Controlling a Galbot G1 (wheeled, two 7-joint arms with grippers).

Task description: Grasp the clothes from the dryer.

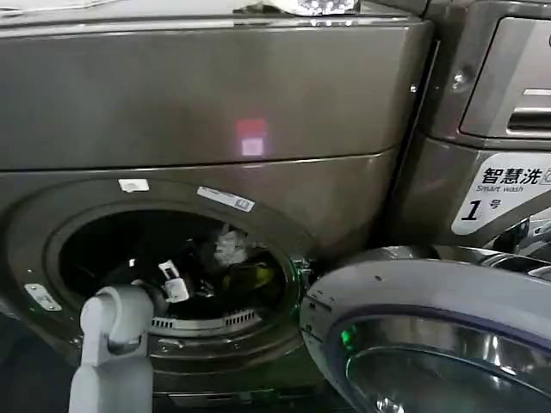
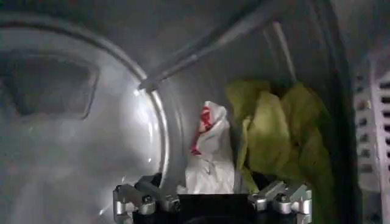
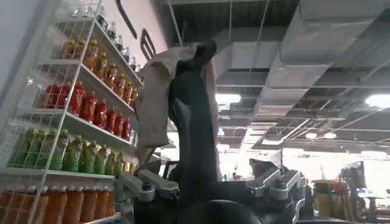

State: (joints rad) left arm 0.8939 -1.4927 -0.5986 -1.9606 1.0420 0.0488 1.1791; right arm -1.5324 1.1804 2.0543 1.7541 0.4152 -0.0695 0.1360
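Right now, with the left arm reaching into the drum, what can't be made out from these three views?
- Left gripper: in the left wrist view its fingertips show at the bottom, but no grip on the clothes can be confirmed.
- Clothes in the head view: small in the dark drum; their full extent is unclear.
- Dryer: its lower front is hidden by the left arm and the open door.

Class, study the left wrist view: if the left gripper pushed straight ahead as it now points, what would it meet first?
Most likely the clothes: the left gripper is inside the dryer drum, with the white-and-red fabric directly ahead. Depth is unclear, so the gap cannot be judged.
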